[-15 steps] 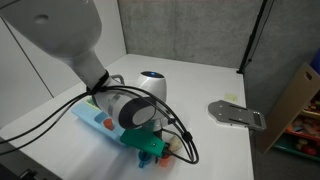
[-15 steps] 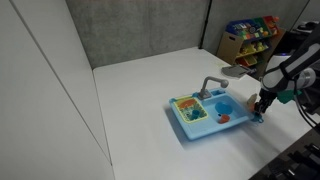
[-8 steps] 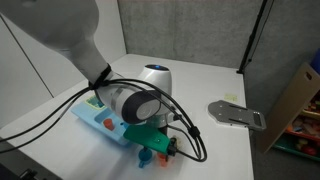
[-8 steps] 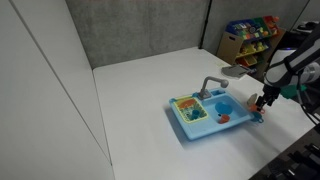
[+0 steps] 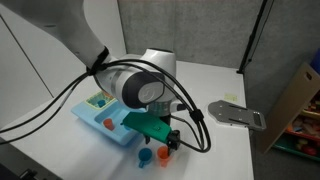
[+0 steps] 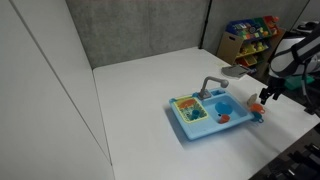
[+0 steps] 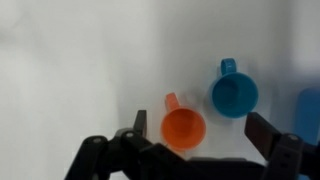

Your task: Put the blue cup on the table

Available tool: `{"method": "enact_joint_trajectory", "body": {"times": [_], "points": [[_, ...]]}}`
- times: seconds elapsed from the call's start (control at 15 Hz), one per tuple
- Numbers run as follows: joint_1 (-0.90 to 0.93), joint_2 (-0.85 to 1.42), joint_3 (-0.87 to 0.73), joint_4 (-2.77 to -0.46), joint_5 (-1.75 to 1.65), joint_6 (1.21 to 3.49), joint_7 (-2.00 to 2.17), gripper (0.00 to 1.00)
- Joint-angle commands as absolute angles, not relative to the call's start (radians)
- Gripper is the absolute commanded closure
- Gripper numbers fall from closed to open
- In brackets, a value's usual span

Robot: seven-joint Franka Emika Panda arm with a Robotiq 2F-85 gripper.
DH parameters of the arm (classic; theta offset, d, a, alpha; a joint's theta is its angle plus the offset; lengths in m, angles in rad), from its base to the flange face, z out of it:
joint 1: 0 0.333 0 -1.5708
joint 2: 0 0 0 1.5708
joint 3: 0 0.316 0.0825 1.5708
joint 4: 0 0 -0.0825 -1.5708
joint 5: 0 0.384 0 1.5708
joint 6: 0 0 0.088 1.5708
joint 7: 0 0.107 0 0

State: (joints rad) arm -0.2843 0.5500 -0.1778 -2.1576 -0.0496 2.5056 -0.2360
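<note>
The blue cup stands upright on the white table, its handle pointing up in the wrist view. The orange cup stands close beside it. My gripper hangs open above them, holding nothing; the orange cup shows between its fingers and the blue cup lies just inside the right one. In an exterior view the blue cup and orange cup sit by the table's front edge, under the gripper. In an exterior view the gripper hovers over the orange cup.
The light-blue toy sink with a grey tap sits on the table right beside the cups. A grey flat device with a handle lies further off. A shelf of toys stands beyond the table.
The gripper has opened and risen off the table. The blue cup it was shut on now stands free beside the orange cup.
</note>
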Motion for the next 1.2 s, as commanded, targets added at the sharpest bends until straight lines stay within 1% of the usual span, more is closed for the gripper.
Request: {"method": "enact_joint_trajectory", "body": {"times": [0.0,0.53,1.13], "points": [[-0.274,0.477,-0.189,-2.178,-0.062,2.444,-0.200,0.00],[-0.258,0.344,-0.181,-2.228,-0.078,2.380,-0.231,0.00],[-0.248,0.131,-0.176,-2.376,-0.103,2.382,-0.365,0.00]]}}
